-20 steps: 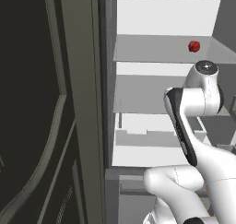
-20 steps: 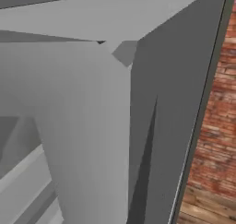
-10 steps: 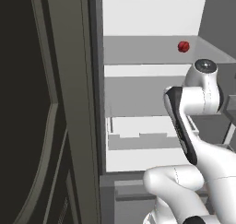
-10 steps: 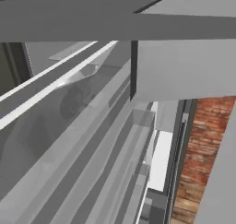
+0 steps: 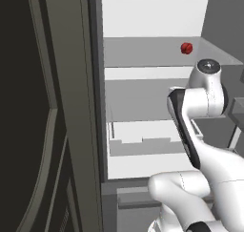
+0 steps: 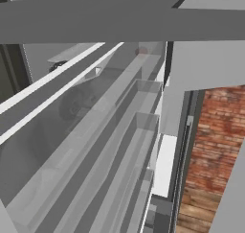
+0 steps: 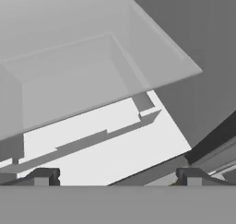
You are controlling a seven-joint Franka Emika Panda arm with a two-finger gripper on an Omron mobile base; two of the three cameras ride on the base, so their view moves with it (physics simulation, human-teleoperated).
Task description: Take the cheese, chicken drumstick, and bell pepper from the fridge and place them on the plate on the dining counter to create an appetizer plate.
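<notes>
Fridge [image 5: 143, 107] open, white interior in plain sight. Bell pepper [image 5: 186, 47] on upper glass shelf, around 1 o'clock in left base view, bit tiny tbh. Arm blocks right side of lower shelves. Gripper [image 7: 115, 176] jaws spread wide, nothing between, tips barely poking up at 6 o'clock. White drawer [image 7: 92, 147] half hidden under glass shelf [image 7: 83, 75].

Arm [image 5: 200, 131] rises from the lower right of the left base view, white links folded, dark-banded forearm slanting up to a capped wrist joint at the top. Gripper [image 7: 115, 176] seen from the hand camera: both dark fingertips [image 7: 45, 176] low in frame, far apart. Jaws wide, nothing between them.
</notes>
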